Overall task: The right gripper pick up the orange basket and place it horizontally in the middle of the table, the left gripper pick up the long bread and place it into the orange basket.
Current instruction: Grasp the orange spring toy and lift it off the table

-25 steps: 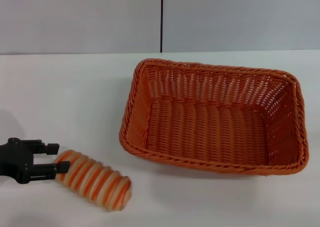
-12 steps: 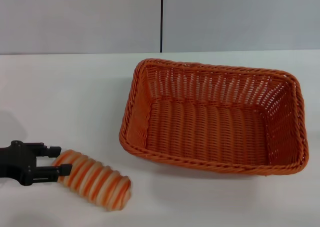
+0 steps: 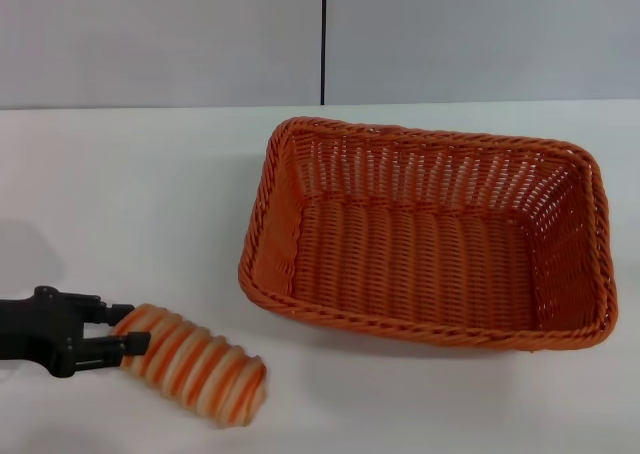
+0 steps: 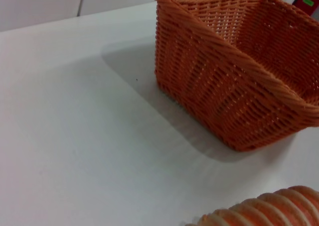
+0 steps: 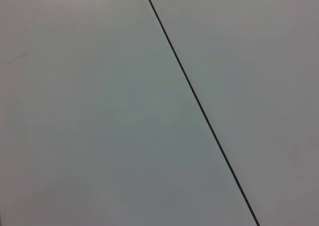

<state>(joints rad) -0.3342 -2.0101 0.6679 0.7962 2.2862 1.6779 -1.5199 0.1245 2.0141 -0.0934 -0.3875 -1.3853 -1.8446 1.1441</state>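
Note:
The orange basket (image 3: 424,328) lies lengthwise across the middle-right of the white table (image 3: 130,194), and nothing is in it. It also fills the far part of the left wrist view (image 4: 219,86). The long bread (image 3: 195,366), striped orange and cream, lies at the front left of the table, and its ribbed top shows in the left wrist view (image 4: 269,211). My left gripper (image 3: 122,329) reaches in from the left edge, its two fingers pressed against the bread's near end. The right gripper is out of view.
A grey wall with a dark vertical seam (image 3: 323,39) stands behind the table. The right wrist view shows only this wall and seam (image 5: 199,106). Bare tabletop lies between the bread and the basket.
The left gripper has lowered slightly toward the table's front and its fingers have narrowed onto the bread's end. The bread has shifted a little with it. The basket has not moved.

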